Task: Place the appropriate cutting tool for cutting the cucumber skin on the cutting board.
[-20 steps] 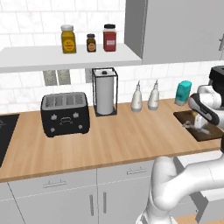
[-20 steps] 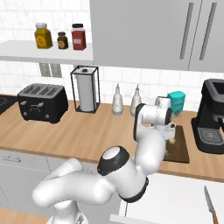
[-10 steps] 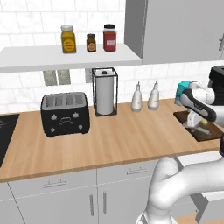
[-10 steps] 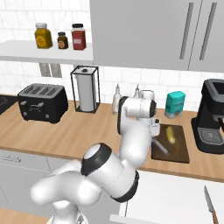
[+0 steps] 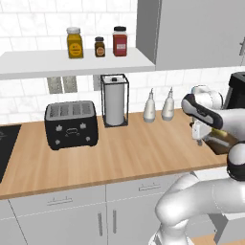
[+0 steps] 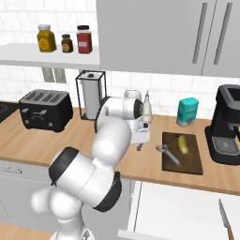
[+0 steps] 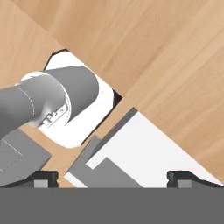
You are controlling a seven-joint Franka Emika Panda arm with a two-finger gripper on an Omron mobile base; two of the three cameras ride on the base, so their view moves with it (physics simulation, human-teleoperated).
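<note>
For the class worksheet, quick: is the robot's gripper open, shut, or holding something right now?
Gripper: open and empty, its fingertips spread wide over the wooden counter.

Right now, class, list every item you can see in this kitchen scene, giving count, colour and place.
toaster: 1, black, counter left
paper towel holder: 1, black frame, white roll, against backsplash
bottles: 2, white, beside the holder
jars: 3, yellow, brown, red, on shelf
cutting board: 1, dark brown, counter right
cucumber: 1, yellowish-green, on board
peeler: 1, grey, on board's left part
carton: 1, teal, behind board
coffee machine: 1, black, far right
knife: 1, lower right
gripper: 1, white, left of board, open
</note>
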